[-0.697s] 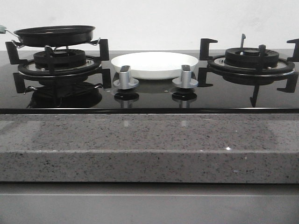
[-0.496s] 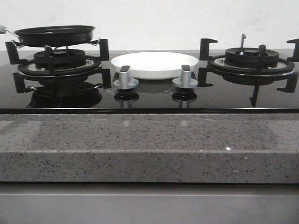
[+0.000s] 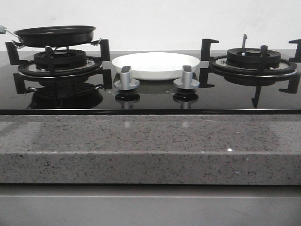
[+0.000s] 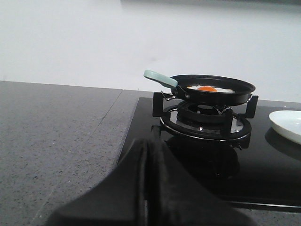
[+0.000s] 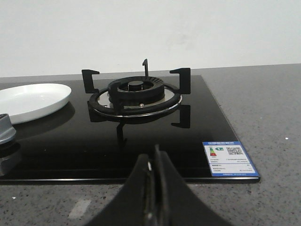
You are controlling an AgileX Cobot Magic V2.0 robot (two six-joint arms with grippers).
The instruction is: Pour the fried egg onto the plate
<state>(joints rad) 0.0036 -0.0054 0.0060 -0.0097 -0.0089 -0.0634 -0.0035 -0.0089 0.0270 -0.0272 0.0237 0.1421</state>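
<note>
While the left gripper (image 4: 146, 146) hangs low with its fingers pressed together on nothing, the fried egg (image 4: 207, 88) lies well ahead of it in the black frying pan (image 4: 214, 89) on the left burner (image 4: 204, 120) (only the orange yolk and a sliver of white show over the rim). The plate (image 3: 156, 65) sits to the right of the pan, between the burners. The right gripper (image 5: 155, 162) is likewise closed and empty, facing the right burner (image 5: 135, 96), the plate off to its side.

The stove (image 3: 150, 94) is viewed low from the front; wrist views flank it, sharing the plate (image 3: 156, 65).
</note>
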